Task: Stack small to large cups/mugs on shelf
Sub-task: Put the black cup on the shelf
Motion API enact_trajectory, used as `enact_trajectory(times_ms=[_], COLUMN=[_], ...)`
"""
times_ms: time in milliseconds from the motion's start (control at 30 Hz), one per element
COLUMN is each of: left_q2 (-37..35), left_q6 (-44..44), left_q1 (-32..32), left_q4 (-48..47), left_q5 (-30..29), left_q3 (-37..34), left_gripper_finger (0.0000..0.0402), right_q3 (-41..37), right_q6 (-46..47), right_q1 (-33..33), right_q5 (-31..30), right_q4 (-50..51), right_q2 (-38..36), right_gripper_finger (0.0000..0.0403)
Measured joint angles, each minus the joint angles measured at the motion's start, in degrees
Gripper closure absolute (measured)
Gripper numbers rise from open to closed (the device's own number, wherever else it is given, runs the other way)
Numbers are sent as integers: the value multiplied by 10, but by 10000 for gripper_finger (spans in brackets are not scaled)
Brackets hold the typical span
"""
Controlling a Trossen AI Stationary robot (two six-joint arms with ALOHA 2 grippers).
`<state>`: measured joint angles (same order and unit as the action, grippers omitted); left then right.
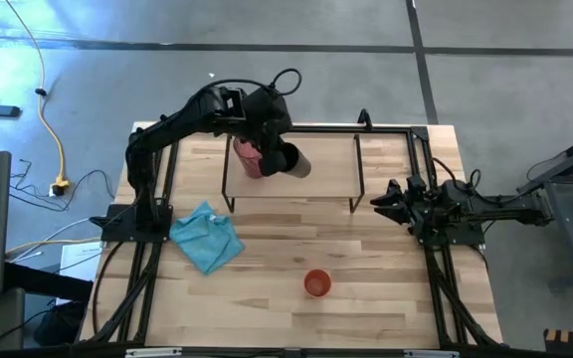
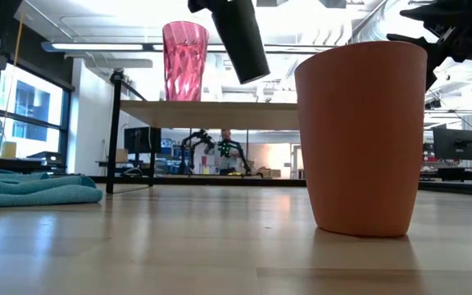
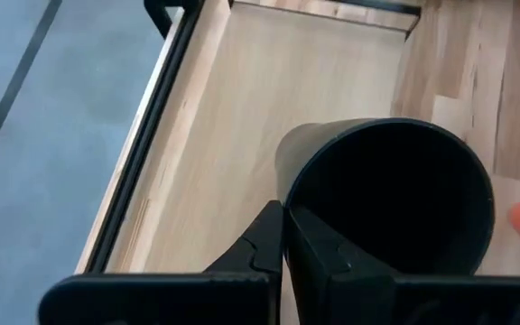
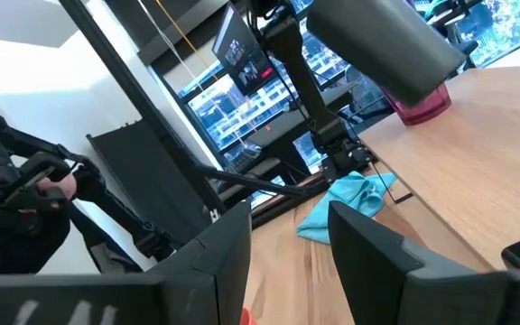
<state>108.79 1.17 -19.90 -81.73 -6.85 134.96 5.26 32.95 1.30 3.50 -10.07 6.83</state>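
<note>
Now: left pincer pinching black cup rim, tilted over shelf | right pincer part open, idle

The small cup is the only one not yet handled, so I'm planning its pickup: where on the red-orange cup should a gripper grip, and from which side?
Grip the red-orange cup by its rim, coming straight down from above. It stands upright and mouth-up on the table, with no handle and walls that widen toward the top, so one finger inside and one outside the lip should hold, much as the left gripper pinches the black cup.
</note>
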Motion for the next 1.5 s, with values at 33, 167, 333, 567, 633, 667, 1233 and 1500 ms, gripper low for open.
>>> enact_trajectory(times_ms=[33,167,333,567,633,667,1233,1500], left_q2=[3,12,24,36,37,36,36,36], left_q6=[3,6,14,16,17,18,18,18], left_q1=[1,1,1,0,1,1,0,0], left_q4=[3,8,14,-2,-10,-12,-37,-35], left_q5=[-1,-1,-1,-4,-19,-24,-47,-47], left_q3=[0,0,1,0,0,0,0,0], left_gripper_finger=[401,401,402,401,402,401,401,402], right_q3=[0,0,0,0,0,0,0,0], right_q6=[0,-2,-2,-2,-2,-3,-4,-4], right_q1=[0,0,0,0,0,0,0,0], right_q5=[0,0,0,0,0,0,0,0], right_q4=[0,2,9,9,9,9,11,11], right_q2=[0,0,0,0,0,0,0,0], right_gripper_finger=[261,261,261,261,261,261,261,261])
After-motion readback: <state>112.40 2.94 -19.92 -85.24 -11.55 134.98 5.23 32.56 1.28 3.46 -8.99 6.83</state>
